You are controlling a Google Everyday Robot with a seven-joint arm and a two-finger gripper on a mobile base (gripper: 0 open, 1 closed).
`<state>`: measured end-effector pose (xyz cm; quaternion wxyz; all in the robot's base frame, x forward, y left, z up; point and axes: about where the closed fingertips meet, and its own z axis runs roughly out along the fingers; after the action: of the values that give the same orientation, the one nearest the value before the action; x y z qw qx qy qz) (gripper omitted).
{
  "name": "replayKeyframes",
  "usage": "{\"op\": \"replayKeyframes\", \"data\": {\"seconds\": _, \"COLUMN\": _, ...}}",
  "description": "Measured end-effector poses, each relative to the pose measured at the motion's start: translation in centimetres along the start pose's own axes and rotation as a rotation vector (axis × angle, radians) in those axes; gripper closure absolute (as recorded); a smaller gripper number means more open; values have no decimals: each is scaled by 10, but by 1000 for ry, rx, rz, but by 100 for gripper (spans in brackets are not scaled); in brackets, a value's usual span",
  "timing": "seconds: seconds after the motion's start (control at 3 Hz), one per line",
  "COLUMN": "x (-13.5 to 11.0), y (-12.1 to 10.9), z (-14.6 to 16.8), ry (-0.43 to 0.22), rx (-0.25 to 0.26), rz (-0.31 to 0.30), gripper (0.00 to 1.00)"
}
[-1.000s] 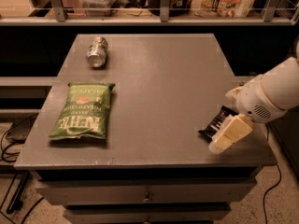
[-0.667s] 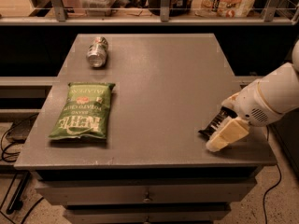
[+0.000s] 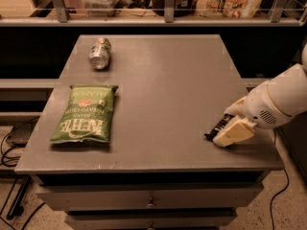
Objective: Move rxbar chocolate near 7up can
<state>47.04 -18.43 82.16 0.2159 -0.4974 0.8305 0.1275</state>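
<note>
Camera view, tool (image 3: 223,134) by rxbar (image 3: 214,128) (right edge)

7up can (image 3: 100,53) lies on its side, far left of desk (image 3: 172,80). Chip bag (image 3: 86,113) flat at near left, in front of can. Rxbar chocolate (image 3: 217,127) near right, well apart from both. End effector (image 3: 229,133) low, fingers around bar.

Grey bench (image 3: 158,75) with drawers (image 3: 151,196) on speckled floor (image 3: 292,217); railed shelf (image 3: 165,19) behind at 12 o'clock, cables (image 3: 7,153) at 8 o'clock. Gripper (image 3: 224,133) at 4 o'clock.
</note>
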Motion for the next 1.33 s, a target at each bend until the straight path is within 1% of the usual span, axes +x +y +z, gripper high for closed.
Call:
{"op": "replayKeyframes", "data": {"seconds": 0.33, "x": -2, "y": 0, "z": -3, "ry": 0, "rx": 0, "rz": 0, "gripper": 96}}
{"op": "replayKeyframes", "data": {"seconds": 0.67, "x": -2, "y": 0, "z": -3, "ry": 0, "rx": 0, "rz": 0, "gripper": 100}}
{"op": "replayKeyframes", "data": {"seconds": 1.0, "x": -41, "y": -10, "z": -23, "ry": -83, "rx": 0, "rz": -66, "gripper": 100}}
{"op": "replayKeyframes", "data": {"seconds": 1.33, "x": -128, "y": -30, "z": -82, "ry": -268, "rx": 32, "rz": -214, "gripper": 100}}
